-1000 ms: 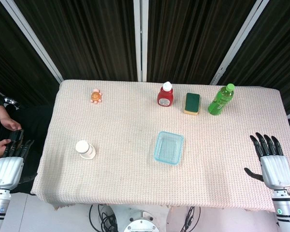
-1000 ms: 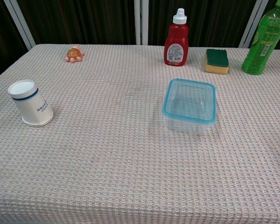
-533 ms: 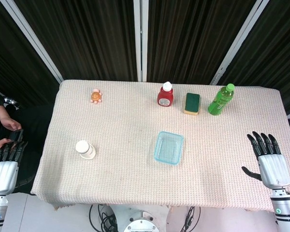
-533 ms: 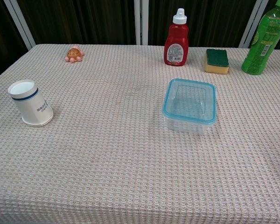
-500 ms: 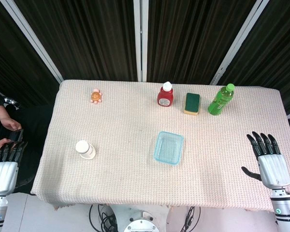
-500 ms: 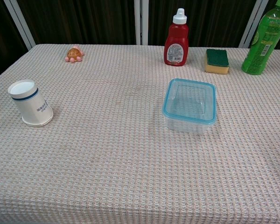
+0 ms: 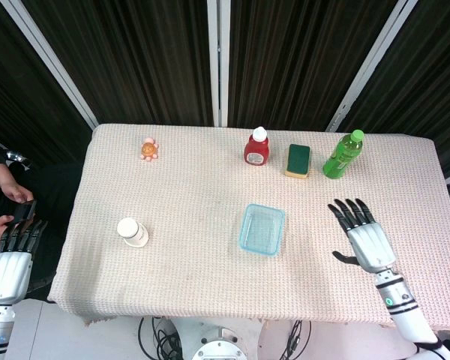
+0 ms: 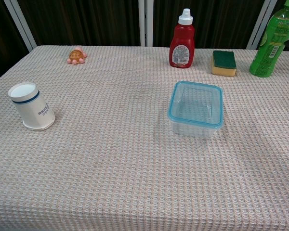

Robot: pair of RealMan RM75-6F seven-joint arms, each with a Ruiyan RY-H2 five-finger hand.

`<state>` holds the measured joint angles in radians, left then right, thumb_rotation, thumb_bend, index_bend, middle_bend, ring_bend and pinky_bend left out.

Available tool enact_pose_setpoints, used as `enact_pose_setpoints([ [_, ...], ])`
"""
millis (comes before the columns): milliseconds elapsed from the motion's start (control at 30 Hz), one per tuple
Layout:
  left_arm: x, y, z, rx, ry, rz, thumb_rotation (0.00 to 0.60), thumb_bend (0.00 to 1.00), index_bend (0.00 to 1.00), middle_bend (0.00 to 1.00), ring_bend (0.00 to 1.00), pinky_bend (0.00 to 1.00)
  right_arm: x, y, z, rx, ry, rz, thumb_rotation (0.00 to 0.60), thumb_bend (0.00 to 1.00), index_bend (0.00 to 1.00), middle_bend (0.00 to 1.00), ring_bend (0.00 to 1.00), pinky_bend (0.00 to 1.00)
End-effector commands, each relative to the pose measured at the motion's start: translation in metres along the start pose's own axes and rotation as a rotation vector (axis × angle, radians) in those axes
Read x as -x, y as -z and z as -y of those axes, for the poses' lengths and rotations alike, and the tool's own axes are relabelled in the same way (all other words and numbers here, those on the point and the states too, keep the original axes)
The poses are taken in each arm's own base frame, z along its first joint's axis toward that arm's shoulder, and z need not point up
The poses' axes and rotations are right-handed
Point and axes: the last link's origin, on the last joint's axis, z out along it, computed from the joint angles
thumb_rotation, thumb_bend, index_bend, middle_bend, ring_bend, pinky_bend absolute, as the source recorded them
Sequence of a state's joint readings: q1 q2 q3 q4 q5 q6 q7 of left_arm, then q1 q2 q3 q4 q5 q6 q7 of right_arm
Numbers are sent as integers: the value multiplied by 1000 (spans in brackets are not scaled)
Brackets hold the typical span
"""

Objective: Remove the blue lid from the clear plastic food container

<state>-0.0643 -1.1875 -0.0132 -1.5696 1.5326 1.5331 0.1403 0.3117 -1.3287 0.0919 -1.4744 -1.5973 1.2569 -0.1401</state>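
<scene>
The clear plastic food container (image 7: 262, 229) (image 8: 196, 108) stands near the middle of the table with its blue lid (image 7: 249, 235) (image 8: 171, 113) seated on top. In the head view my right hand (image 7: 365, 236) is over the table to the container's right, a clear gap away, fingers spread and holding nothing. My left hand (image 7: 11, 256) hangs off the table's left edge, fingers straight, empty. Neither hand appears in the chest view.
A white cup (image 7: 133, 232) (image 8: 31, 106) stands at the left. Along the far edge are a small orange toy (image 7: 149, 148) (image 8: 76, 55), a red sauce bottle (image 7: 256, 146) (image 8: 182, 39), a green-topped sponge (image 7: 298, 160) (image 8: 224, 62) and a green bottle (image 7: 343, 154) (image 8: 273, 39). A person's hands (image 7: 7, 202) show at far left.
My right hand has swung left from beside the table's right edge to over the table, closer to the container. The left hand has barely shifted. The container has not moved.
</scene>
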Motion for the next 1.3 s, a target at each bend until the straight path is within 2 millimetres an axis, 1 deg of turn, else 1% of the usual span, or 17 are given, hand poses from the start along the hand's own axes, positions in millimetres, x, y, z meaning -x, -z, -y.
enact_pose_setpoints([
  [33,0,1,1,-4,2,4,600,0,65,67,0,0,18,-37,22,-87,19,25,600,31,0,17,0,0],
  [167,1,3,1,-10,4,12,600,0,65,66,0,0,33,-62,45,-158,29,25,600,26,0,0,0,0],
  [367,2,5,2,-13,9,15,600,0,65,66,0,0,50,-91,89,-293,-1,19,600,26,0,0,0,0],
  [533,3,7,4,-16,15,21,600,0,65,66,0,0,54,-113,133,-408,-48,-28,600,26,0,0,0,0],
  [633,4,7,5,-16,19,24,600,0,65,66,0,0,57,-126,159,-455,-74,-25,600,26,0,0,0,0],
  [800,7,5,6,-14,25,34,600,0,65,66,0,0,61,-148,194,-480,-90,-9,600,26,0,0,0,0],
  [867,7,4,7,-14,27,37,600,0,65,66,0,0,61,-152,201,-484,-95,1,600,26,0,0,0,0],
  [900,8,4,8,-14,27,38,600,0,65,66,0,0,61,-152,202,-488,-101,7,600,26,0,1,0,0],
  [967,8,4,9,-14,25,40,600,0,65,66,0,1,57,-150,199,-488,-125,34,600,31,0,14,0,0],
  [1067,9,3,10,-17,28,42,600,0,65,66,0,1,46,-142,183,-475,-197,96,600,45,0,52,0,0],
  [1133,10,2,10,-15,31,45,600,0,65,66,0,2,33,-135,170,-459,-273,135,600,64,0,77,0,0],
  [1233,13,0,10,-11,33,51,600,0,65,66,0,3,13,-132,147,-412,-344,149,600,181,0,125,0,0],
  [1300,14,0,10,-9,34,56,600,0,65,66,0,2,4,-136,133,-366,-366,148,600,318,0,177,0,0],
])
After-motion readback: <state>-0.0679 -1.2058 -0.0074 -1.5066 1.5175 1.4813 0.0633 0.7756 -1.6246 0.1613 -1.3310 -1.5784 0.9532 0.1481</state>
